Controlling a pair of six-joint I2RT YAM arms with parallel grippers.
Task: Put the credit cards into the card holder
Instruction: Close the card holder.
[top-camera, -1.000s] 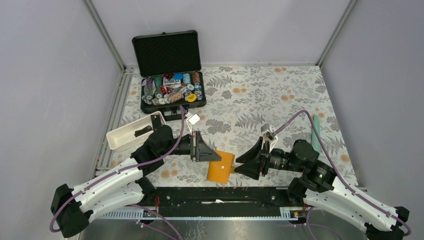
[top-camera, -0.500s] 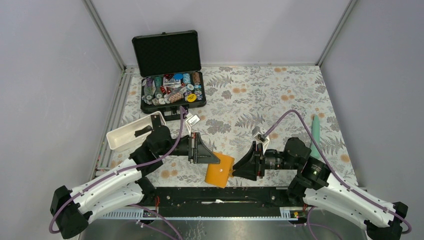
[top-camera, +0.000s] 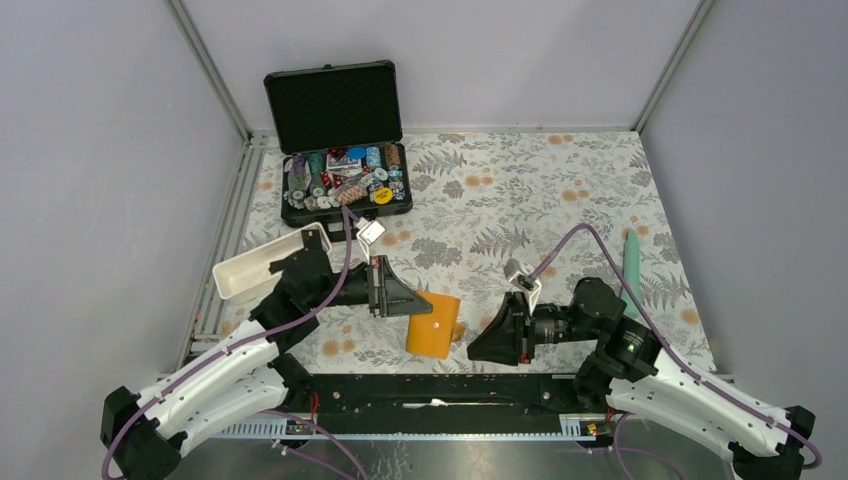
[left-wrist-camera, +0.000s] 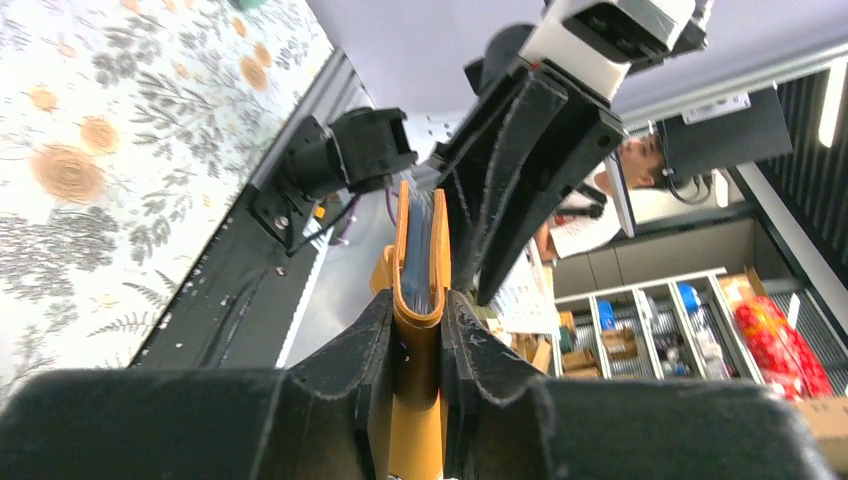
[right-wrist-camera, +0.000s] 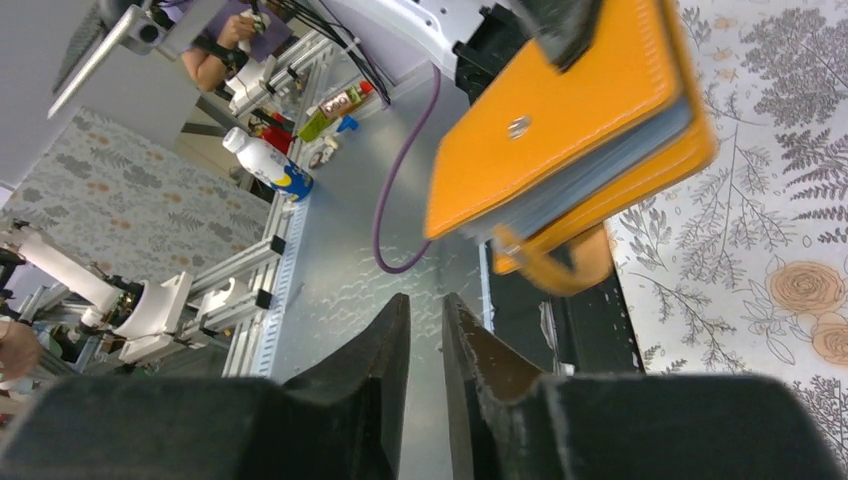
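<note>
Leather-like orange card holder (top-camera: 432, 325) sits nearer the arm bases than the black case (top-camera: 345, 190) and a little to that case's right. It is well apart from the case, over the floral surface (top-camera: 560, 190). The left gripper (top-camera: 405, 300) is clamped on it. In the left wrist view one finger presses each orange cover near the fold, and the holder stands on edge between them. Its open edge points away from the wrist and shows pale blue sleeves (left-wrist-camera: 418, 240) between the covers. Whether any credit cards lie in those sleeves cannot be told.

The right gripper (top-camera: 471, 352) lies farther from the case than the holder does, just beside the holder's free edge. In its own wrist view its fingers (right-wrist-camera: 395, 340) are drawn almost together with only a slim gap. Nothing is between them. The holder hangs above and beyond the fingertips there, its snap stud (right-wrist-camera: 517, 126) on the near cover and its looped tab (right-wrist-camera: 555, 265) curling down off the lower corner.

The case itself stands open with its lid (top-camera: 333, 105) upright, and poker chips (top-camera: 318, 182) fill its base. A white tray (top-camera: 240, 272) lies beside the case's front left corner, partly under the left arm. A slim teal object (top-camera: 630, 262) lies far to the case's right, close to the wall.
</note>
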